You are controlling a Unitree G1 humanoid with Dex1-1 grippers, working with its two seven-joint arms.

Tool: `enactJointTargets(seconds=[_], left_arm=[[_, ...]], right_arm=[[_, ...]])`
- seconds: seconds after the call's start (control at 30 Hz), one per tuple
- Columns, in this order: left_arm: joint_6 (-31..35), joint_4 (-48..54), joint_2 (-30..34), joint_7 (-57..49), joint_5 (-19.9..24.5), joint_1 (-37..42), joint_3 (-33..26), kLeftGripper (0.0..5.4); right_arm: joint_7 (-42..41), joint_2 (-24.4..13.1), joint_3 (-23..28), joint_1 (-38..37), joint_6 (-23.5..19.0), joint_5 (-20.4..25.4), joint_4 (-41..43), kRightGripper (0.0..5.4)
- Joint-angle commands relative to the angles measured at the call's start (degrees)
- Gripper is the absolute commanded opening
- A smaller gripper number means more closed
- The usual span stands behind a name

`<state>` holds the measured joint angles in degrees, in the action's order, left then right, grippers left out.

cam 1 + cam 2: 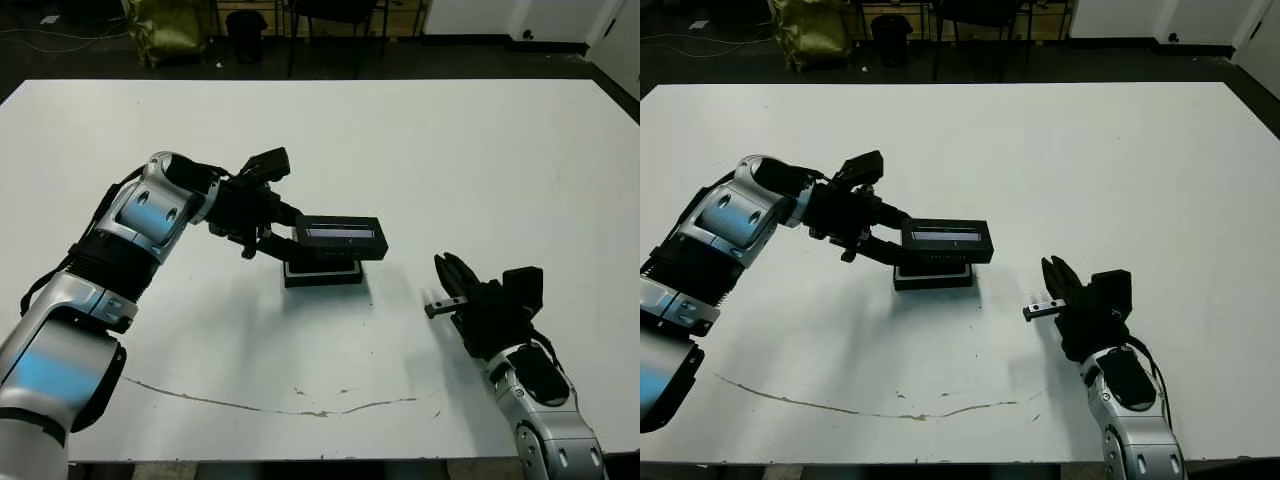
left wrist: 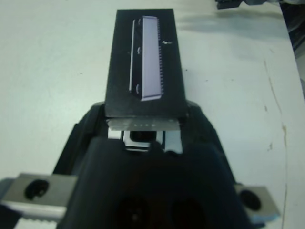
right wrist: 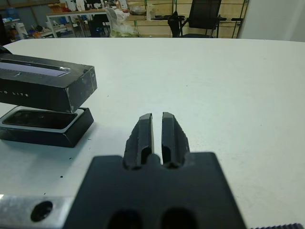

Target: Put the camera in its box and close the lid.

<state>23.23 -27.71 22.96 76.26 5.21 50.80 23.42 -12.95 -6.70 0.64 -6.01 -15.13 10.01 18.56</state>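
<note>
White table (image 1: 480, 150) (scuffed), chair (image 3: 202, 16) beyond

Table (image 1: 420, 150): white, w/ thin dark scratch line (image 1: 300, 410) near front edge.
Bag (image 1: 165, 28): yellow-green, on floor beyond far edge.
Chair (image 3: 205, 16): black, in bkgd.

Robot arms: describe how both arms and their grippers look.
Both arms have glossy silver shell segments with black joints. Thin black cables loop beside the left arm and the right arm. Each ends in a black blocky gripper, left gripper and right gripper, with two black tapered fingers.
</note>
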Motion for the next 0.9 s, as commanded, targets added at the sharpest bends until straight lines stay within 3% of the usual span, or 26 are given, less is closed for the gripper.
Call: enactJointTargets(seconds=[0.03,0.9], left_arm=[[-0.20,-0.82,0.25,0.52,-1.29,-0.44,0.55,2.37],[0.23,-0.34,0.41,0.76,-6.46,-1.06,2.74,2.37]], right_arm=[[0.01,-0.31,0.01,-0.89,0.31,-0.04,-0.66,0.00],[0.47,-0.24,-0.31,-1.18,0.93,-1.23,-0.81,0.00]])
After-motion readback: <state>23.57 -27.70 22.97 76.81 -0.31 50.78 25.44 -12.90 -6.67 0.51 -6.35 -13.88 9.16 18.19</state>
